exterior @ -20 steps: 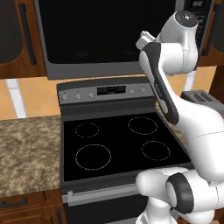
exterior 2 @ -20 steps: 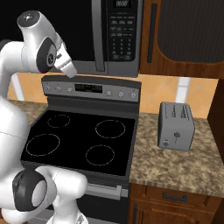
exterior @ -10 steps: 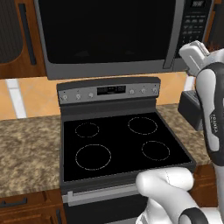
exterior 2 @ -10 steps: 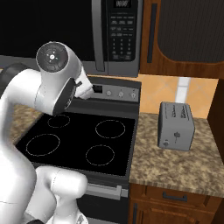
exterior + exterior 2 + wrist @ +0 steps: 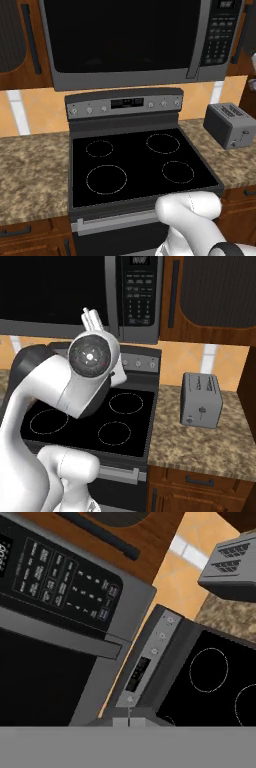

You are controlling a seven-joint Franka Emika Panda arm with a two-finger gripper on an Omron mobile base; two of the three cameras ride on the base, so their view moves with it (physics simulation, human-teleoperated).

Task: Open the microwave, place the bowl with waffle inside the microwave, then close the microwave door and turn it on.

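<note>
Step 1 here, opening the microwave (image 5: 125,42) mounted above the stove (image 5: 140,160): the end effector (image 5: 128,722), fingers pinched closed on nothing, points toward the microwave door (image 5: 37,682) handle (image 5: 65,641), and must next open and hook that bar.

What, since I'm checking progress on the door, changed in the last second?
The arm folded lower and swung right over the stove. The gripper now faces the microwave door, jaws still shut and empty. Door still closed; stove and toaster unmoved.
</note>
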